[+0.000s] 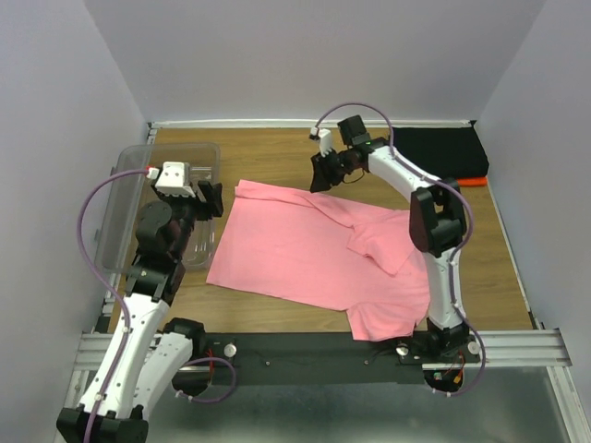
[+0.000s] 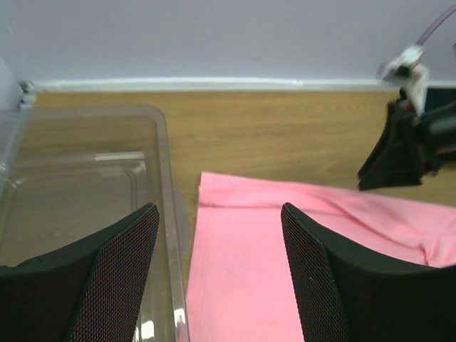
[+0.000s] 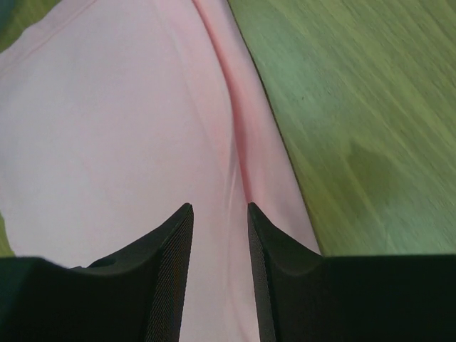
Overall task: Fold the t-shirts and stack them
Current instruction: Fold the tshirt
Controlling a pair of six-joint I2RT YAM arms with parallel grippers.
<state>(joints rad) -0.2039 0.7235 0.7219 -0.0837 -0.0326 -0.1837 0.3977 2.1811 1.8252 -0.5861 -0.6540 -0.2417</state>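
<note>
On the wooden table (image 1: 277,148), my barely parted right gripper (image 3: 219,208) and wide-open left gripper (image 2: 219,210) should pinch the bright pink cotton t-shirt (image 1: 295,249) at its far edge.

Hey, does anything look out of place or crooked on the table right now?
The pink t-shirt lies askew. One sleeve is flopped over its body, and its near corner reaches over the near edge of the table.
</note>
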